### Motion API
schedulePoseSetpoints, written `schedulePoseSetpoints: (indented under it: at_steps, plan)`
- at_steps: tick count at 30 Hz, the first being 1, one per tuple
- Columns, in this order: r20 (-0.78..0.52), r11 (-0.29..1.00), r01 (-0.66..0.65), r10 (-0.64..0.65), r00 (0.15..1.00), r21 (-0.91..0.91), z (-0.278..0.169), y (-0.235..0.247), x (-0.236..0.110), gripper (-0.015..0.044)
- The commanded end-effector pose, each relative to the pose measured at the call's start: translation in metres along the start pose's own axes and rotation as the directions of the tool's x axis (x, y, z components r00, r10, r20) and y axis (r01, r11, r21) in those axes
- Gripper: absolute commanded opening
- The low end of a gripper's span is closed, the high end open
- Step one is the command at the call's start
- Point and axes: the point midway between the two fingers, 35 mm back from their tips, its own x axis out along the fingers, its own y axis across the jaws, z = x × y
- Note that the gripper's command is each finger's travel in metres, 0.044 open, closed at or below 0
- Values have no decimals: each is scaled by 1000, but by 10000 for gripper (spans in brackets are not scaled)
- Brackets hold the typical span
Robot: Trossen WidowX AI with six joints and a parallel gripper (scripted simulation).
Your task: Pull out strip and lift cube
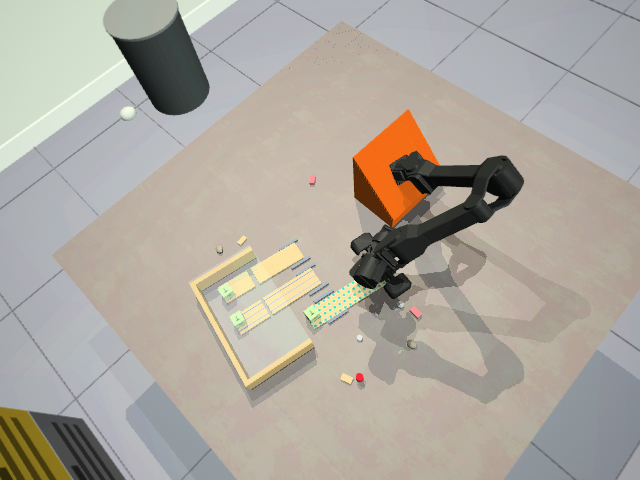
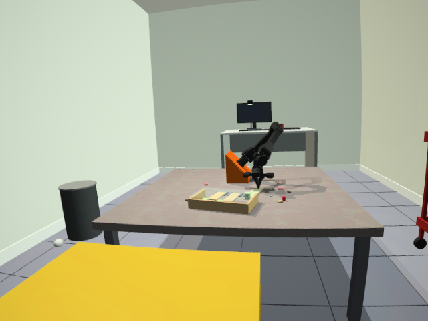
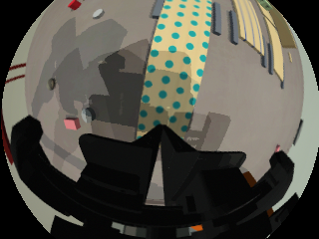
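Note:
A teal-dotted strip (image 1: 341, 303) (image 3: 178, 47) lies in one piece, running from the open side of the wooden tray (image 1: 219, 332) (image 2: 221, 205) out onto the table. A pale green labelled cube (image 1: 311, 313) (image 2: 247, 195) sits on the strip's tray end, just outside the tray's corner. My gripper (image 1: 374, 283) (image 2: 258, 186) (image 3: 161, 127) is shut, its tips pointing down onto the strip's near end. A plain strip (image 1: 279, 262) and a striped strip (image 1: 292, 290) each lie in two pieces. Two more green cubes (image 1: 226, 291) (image 1: 237, 320) sit on their inner pieces inside the tray.
An orange wedge (image 1: 392, 165) holds the arm's base behind the gripper. Small bits lie around: pink blocks (image 1: 415, 311) (image 1: 312, 179), a red peg (image 1: 359, 377), a tan chip (image 1: 346, 378), a pebble (image 1: 412, 344). A dark bin (image 1: 155, 56) stands on the floor.

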Motion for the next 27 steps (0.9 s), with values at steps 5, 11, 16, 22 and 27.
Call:
schedulePoseSetpoints:
  at_steps: [5,11,16,22,27]
  plan:
    - [-36,1000,6,-5,999,5,-11,-2,6,0]
    - [-1,1000,1,-1,1000,0,0,0,-2,0]
    - [-34,1000,8,-8,999,4,3,0,-40,0]
    - [-35,1000,7,-8,999,-27,10,0,-41,53]
    - [-34,996,5,-8,999,-91,32,0,-42,184]
